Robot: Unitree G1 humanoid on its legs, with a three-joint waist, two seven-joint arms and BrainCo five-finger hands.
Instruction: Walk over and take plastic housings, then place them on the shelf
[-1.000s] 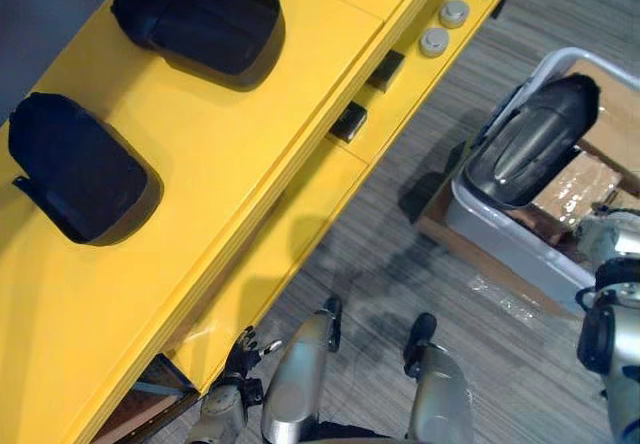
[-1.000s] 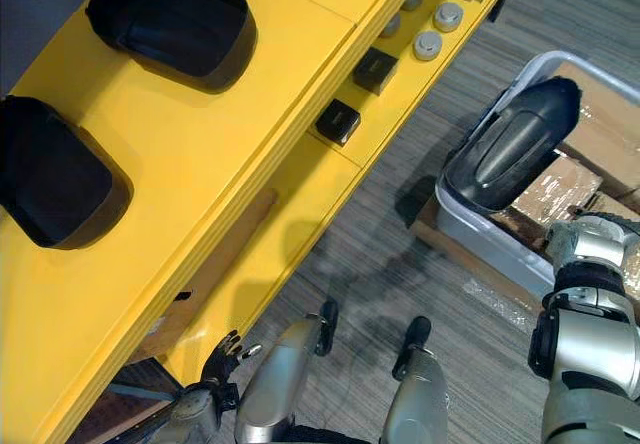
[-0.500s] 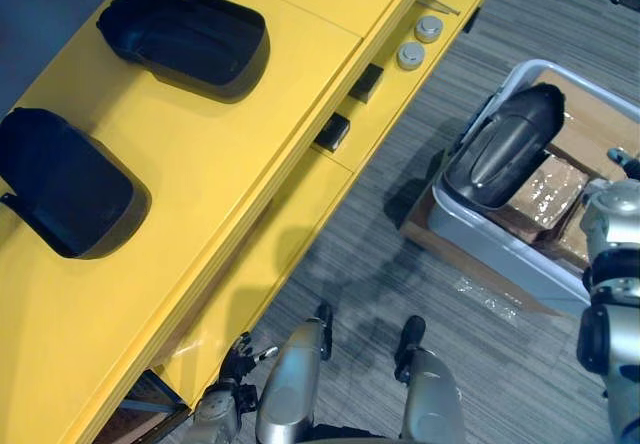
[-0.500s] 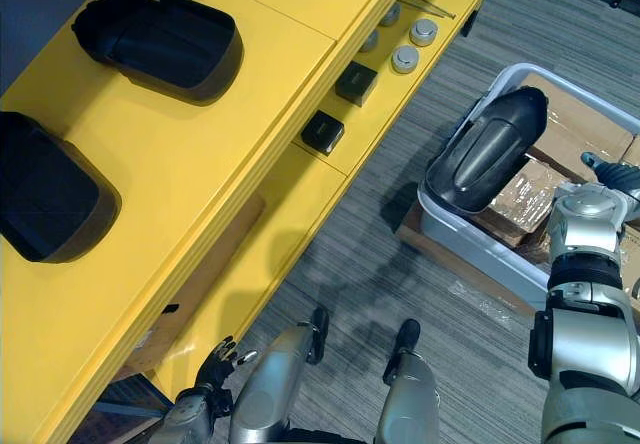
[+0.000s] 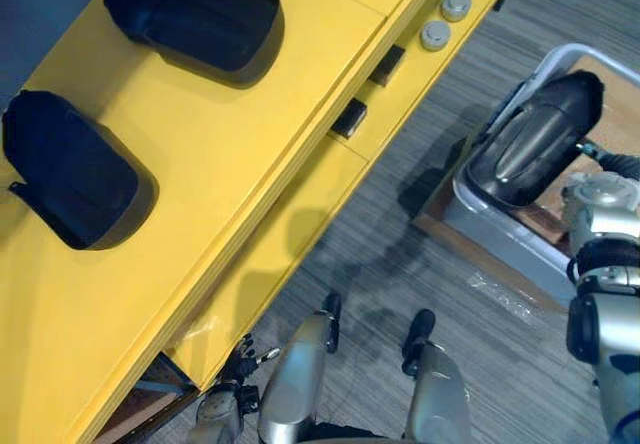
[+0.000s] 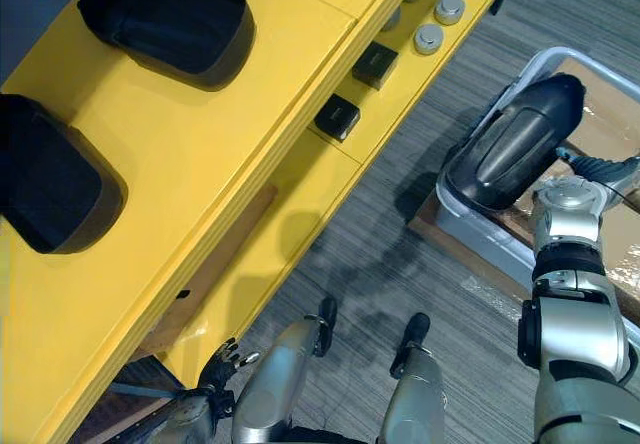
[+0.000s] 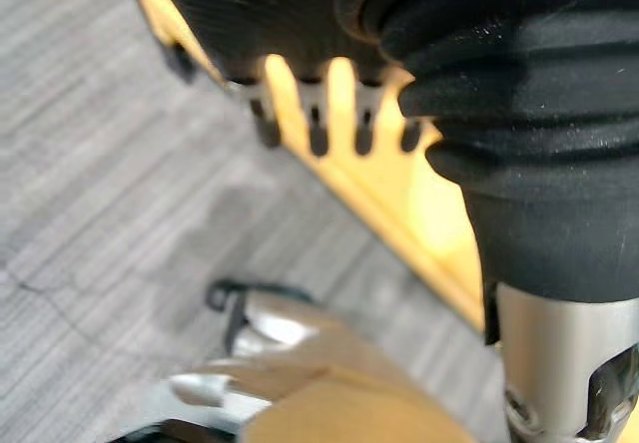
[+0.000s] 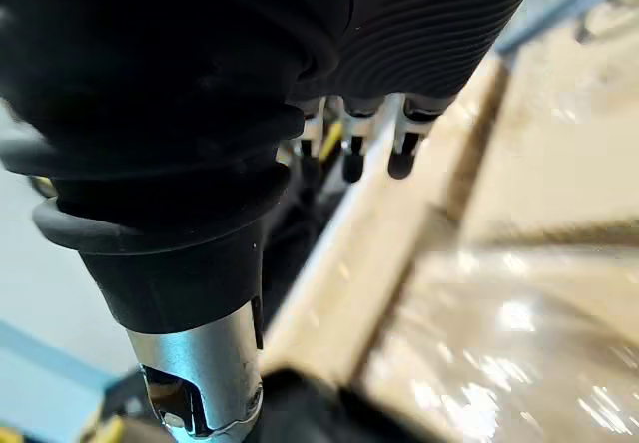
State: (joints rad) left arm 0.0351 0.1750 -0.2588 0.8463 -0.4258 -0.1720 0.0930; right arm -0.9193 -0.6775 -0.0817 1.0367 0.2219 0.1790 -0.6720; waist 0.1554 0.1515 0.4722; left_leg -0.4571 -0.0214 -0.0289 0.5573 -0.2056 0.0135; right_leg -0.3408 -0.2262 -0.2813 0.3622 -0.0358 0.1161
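As it leans in the bin (image 5: 508, 245), the housing (image 5: 535, 139) gleams black (domed).

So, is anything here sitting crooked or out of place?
Only one thing: the dark housing in the grey bin on the floor stands tilted, leaning at the bin's corner and poking out over its rim, while the two housings on the yellow shelf lie flat. Nothing looks spilled or broken.

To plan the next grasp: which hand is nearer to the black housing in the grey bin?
Right. The right hand is just beside the black housing, over the grey bin. The left hand hangs low by the yellow shelf, far from it.
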